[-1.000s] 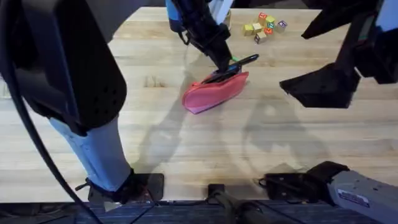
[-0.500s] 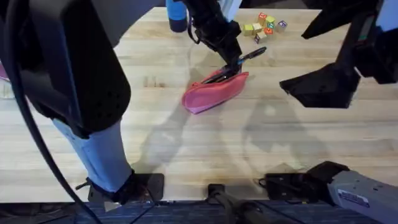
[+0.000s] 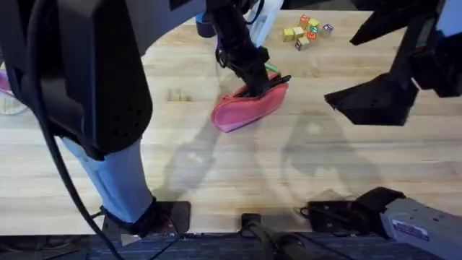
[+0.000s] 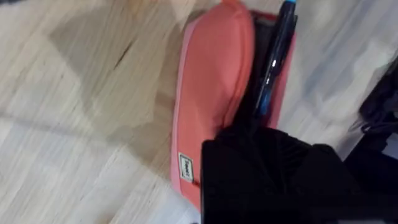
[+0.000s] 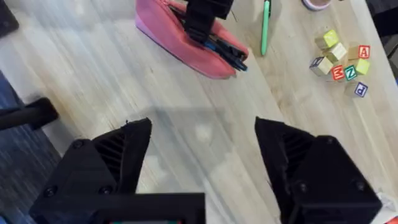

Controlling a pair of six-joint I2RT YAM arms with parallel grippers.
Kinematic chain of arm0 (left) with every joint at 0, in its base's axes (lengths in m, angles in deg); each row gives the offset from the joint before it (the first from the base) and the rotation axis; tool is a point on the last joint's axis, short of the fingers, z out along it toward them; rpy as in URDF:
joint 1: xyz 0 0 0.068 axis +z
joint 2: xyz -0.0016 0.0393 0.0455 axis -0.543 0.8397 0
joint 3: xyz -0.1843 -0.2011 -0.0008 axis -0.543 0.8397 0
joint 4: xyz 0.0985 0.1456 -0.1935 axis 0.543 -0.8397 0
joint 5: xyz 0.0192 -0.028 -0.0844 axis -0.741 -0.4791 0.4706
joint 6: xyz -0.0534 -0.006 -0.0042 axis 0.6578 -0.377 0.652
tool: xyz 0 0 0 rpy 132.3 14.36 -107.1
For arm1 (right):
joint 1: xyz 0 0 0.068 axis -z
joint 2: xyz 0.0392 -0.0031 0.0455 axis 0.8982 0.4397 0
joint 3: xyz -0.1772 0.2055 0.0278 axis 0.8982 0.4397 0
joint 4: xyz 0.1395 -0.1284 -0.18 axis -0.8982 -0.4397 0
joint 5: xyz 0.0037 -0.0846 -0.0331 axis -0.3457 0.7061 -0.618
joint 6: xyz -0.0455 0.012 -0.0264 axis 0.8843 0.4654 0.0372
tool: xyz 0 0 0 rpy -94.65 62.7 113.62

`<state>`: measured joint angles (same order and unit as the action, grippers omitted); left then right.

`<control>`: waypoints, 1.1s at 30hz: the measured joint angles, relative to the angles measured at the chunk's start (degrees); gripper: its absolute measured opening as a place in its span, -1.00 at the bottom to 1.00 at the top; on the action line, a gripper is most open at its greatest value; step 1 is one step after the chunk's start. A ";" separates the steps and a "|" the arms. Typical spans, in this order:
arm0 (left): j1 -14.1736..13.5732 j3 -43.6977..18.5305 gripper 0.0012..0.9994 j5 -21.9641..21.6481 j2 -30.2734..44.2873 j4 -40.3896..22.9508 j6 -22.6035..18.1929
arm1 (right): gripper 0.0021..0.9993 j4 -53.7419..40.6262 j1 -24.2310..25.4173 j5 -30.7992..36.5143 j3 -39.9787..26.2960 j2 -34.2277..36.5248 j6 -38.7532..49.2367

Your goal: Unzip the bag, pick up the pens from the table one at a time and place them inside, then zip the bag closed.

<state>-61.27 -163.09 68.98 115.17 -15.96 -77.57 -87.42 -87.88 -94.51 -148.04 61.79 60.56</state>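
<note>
The left tool [image 3: 254,81] now sits lower over the bag [image 3: 249,107], at its open zipper, having dipped back from its raised spot. The black pen [image 4: 273,59] it carries no longer juts above the bag; it lies along the opening, partly inside.

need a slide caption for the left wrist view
Left end effector lowering the black-and-blue pen into the open pink bag on the wooden table.

Bag [image 3: 245,108] is lying mid-table [image 3: 310,180]. Black pen [image 4: 273,59] is sitting in its open top. Green pen [image 5: 265,25] is lying just behind; blocks [image 3: 307,31] are sitting far right.
</note>
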 joint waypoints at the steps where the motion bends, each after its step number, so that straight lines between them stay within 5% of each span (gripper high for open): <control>1: 0.00 0.06 -0.92 -0.53 0.14 -0.34 0.02 | 1.00 -0.02 0.00 0.00 0.00 0.00 0.00; 25: -0.46 0.11 -0.88 -11.07 0.25 -8.58 0.37 | 1.00 -0.02 0.00 0.00 0.00 0.00 0.02; 27: -0.48 0.11 -0.59 -11.43 0.25 -8.47 0.01 | 1.00 -0.02 0.00 0.00 0.00 0.00 0.02; 32: -0.53 0.11 0.90 -11.25 0.25 -7.34 0.32 | 1.00 -0.02 0.00 0.00 0.00 0.00 0.02; 33: -0.57 0.11 0.96 -11.19 0.25 -7.18 0.33 | 1.00 -0.01 0.00 0.00 0.00 0.00 0.02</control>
<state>-61.84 -162.99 57.78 115.42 -23.14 -77.24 -87.43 -87.88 -94.51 -148.04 61.79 60.58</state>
